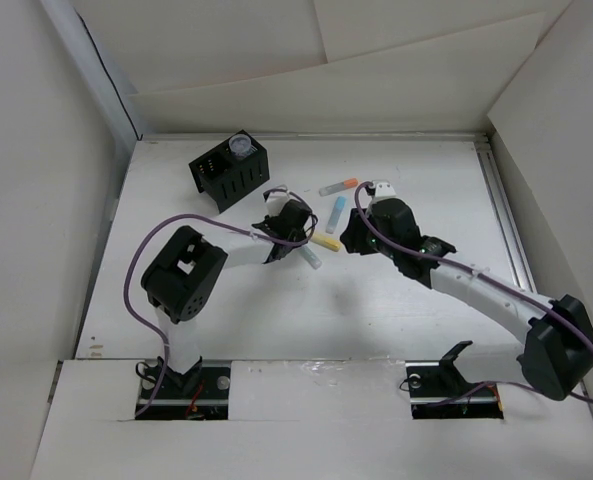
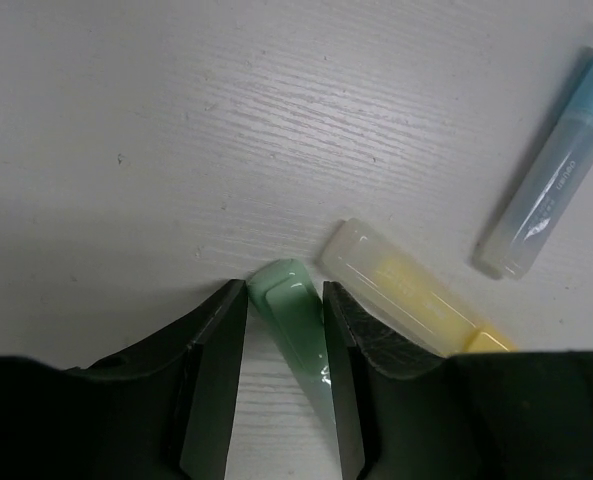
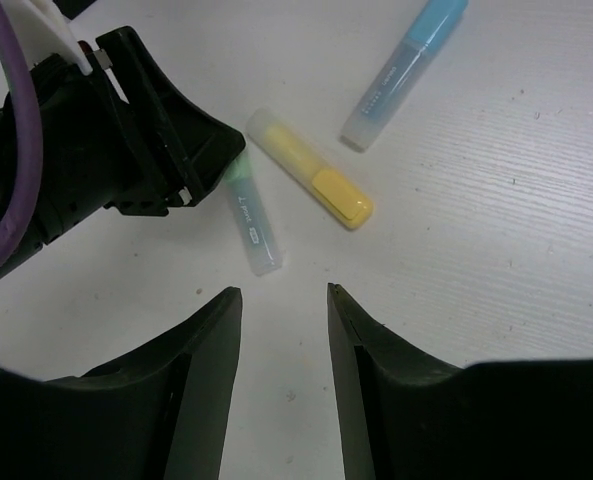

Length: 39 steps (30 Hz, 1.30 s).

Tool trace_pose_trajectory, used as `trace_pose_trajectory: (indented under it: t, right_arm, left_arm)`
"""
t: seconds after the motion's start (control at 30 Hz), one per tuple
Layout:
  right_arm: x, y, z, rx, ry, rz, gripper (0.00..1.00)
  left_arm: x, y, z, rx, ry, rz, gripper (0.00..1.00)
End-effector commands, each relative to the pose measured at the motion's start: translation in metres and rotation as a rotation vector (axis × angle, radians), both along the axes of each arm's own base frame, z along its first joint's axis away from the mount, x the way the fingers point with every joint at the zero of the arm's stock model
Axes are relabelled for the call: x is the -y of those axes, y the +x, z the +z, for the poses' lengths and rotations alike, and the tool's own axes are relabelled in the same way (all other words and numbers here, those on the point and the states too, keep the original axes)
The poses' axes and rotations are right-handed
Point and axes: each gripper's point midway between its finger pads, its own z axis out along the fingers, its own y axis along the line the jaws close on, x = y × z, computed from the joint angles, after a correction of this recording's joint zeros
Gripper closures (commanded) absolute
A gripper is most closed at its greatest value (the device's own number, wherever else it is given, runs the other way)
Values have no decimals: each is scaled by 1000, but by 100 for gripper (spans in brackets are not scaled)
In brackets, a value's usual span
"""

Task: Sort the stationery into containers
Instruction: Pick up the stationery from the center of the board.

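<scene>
Left tool [image 2: 281, 287]: jaws narrowly spread to either side of the cap end of the green marker [image 2: 291, 310], which lies flat on the table [image 2: 176, 120]. The marker looks to touch one jaw, with a sliver of gap at the other; whether it is pinched cannot be told. Right tool [image 3: 284, 295]: jaws spread, holding nothing, hanging over bare table just short of the markers. The yellow marker [image 2: 406, 295] lies just beside the green one, and the blue marker [image 2: 551, 175] lies apart beyond it. The black box [image 1: 238, 180] stands well apart at the far left. Assessment: the green marker is judged light, stiff and glossy, with a round plastic barrel likely to roll or slip. Its cap end is rounded and tapering, so a hold there may pivot or squirt out. A hold squarely across the straight barrel nearer the middle is advised, clear of the yellow neighbour.
</scene>
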Motion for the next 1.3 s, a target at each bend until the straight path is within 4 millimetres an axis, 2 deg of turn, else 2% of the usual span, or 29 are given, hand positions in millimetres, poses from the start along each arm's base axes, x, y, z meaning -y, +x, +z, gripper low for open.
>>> trace_pose_trajectory:
  t: [0.0, 0.17, 0.2, 0.33, 0.5, 0.53, 0.67, 0.9, 0.93, 1.03, 1.07, 1.13, 1.17, 1.27]
  right_arm:
    - [2, 7, 25, 71, 62, -16, 54]
    - [3, 3, 33, 87, 79, -8, 49]
    - [5, 6, 38, 103, 90, -17, 47]
    - [3, 2, 34, 90, 92, 1, 38]
    - [4, 2, 43, 114, 109, 1, 37]
    - [4, 1, 39, 106, 104, 1, 37]
    - [6, -1, 47, 124, 116, 1, 37]
    - [9, -3, 50, 132, 126, 1, 36]
    - [10, -4, 46, 124, 120, 1, 36]
    - [11, -5, 53, 142, 132, 1, 36]
    - [12, -7, 48, 133, 127, 1, 36]
    - [16, -7, 52, 145, 134, -8, 36]
    - [16, -8, 52, 141, 141, -12, 36]
    - [20, -8, 56, 158, 151, -21, 36]
  left_arm:
    - [-12, 3, 0, -10, 91, 5, 69]
    - [-17, 0, -6, -29, 124, 3, 72]
    - [-13, -2, -4, -29, 125, -6, 67]
    - [-7, -4, -1, -13, 170, -24, 64]
    - [2, -8, 1, 1, 227, -37, 64]
    - [3, -7, 2, 0, 228, -37, 64]
    - [1, -7, -2, -3, 234, -24, 61]
    - [3, -4, -3, 5, 226, -23, 82]
    - [4, -4, 1, 12, 220, -22, 84]
    - [1, -4, 5, 30, 213, -15, 90]
    - [3, -5, 14, 46, 188, -18, 90]
    - [0, -8, 19, 62, 173, -17, 90]
    - [1, -6, 35, 88, 147, -14, 90]
    - [1, -7, 55, 122, 116, -10, 90]
